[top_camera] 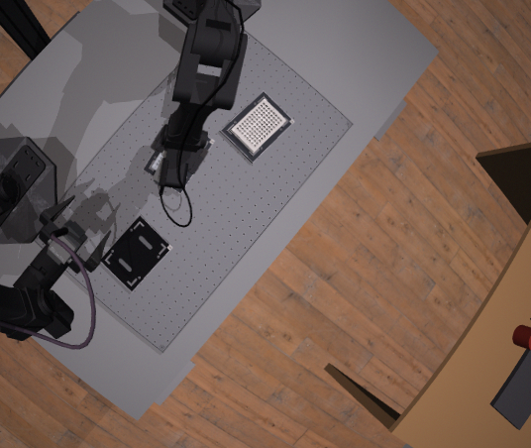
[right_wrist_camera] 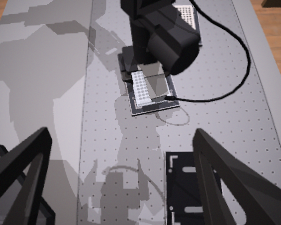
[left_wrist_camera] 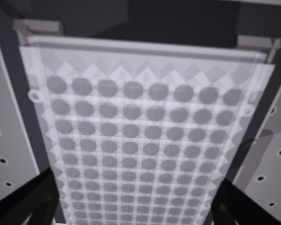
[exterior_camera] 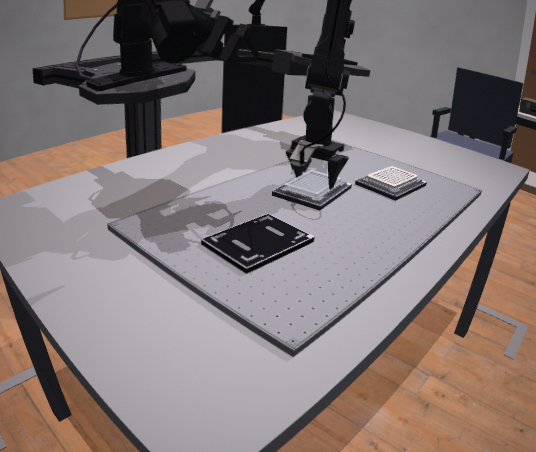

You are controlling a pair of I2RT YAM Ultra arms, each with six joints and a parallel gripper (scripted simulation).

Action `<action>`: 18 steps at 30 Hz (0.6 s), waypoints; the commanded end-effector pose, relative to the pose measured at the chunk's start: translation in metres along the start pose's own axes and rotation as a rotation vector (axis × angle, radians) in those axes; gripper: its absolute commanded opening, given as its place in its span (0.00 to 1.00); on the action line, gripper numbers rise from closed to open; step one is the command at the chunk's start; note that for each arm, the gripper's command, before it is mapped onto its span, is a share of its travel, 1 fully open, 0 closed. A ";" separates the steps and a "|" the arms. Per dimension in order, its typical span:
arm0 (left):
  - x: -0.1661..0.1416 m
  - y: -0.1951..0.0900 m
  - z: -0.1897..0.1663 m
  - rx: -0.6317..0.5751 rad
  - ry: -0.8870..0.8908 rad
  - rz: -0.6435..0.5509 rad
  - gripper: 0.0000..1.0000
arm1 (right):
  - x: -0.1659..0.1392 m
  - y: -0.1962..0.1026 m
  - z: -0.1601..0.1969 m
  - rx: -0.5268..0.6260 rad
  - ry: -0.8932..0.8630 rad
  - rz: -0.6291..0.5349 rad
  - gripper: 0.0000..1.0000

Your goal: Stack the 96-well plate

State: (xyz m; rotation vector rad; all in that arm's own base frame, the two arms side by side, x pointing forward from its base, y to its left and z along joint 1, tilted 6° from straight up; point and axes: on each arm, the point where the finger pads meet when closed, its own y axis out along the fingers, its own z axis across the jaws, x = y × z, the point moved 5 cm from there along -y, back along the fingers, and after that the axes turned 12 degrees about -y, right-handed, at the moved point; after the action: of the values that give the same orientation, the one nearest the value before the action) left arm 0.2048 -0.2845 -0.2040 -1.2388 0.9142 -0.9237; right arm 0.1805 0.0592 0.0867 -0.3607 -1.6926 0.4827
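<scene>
A clear 96-well plate (exterior_camera: pixel 312 184) (left_wrist_camera: pixel 135 124) (right_wrist_camera: pixel 140 89) sits in nest N1 (exterior_camera: pixel 292 195) (right_wrist_camera: pixel 155 108) on the perforated board. My left gripper (exterior_camera: pixel 317 172) (left_wrist_camera: pixel 137 176) is down over it, with a finger against each long side, shut on the plate, which rests in its nest. A white 96-well plate (top_camera: pixel 259 124) (exterior_camera: pixel 393 177) (right_wrist_camera: pixel 187 14) sits flat in nest N2 (top_camera: pixel 228 133) (exterior_camera: pixel 367 184) beside it. My right gripper (top_camera: pixel 86 225) (right_wrist_camera: pixel 122 134) is open and empty, held high near the board's other end. I cannot make out the cut corners.
An empty black nest (top_camera: pixel 138 255) (exterior_camera: pixel 257 240) (right_wrist_camera: pixel 185 189) lies on the perforated board (exterior_camera: pixel 317 300) below the right gripper. A loop of the left arm's cable (top_camera: pixel 175 208) hangs next to N1. A chair (exterior_camera: pixel 482 110) stands off the table.
</scene>
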 end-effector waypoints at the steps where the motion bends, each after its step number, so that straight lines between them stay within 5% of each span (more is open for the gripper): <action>1: 0.006 -0.007 -0.001 -0.009 -0.001 -0.037 0.79 | 0.006 -0.004 -0.007 -0.024 -0.016 -0.015 1.00; 18: 0.003 -0.056 0.002 -0.001 0.029 -0.038 0.79 | 0.003 -0.007 -0.013 -0.038 -0.030 0.015 1.00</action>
State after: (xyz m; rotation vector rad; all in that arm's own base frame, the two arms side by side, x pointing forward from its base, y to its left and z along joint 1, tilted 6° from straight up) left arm 0.2070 -0.2920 -0.1563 -1.2582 0.8942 -0.9494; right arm 0.1805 0.0593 0.0868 -0.3612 -1.6895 0.4814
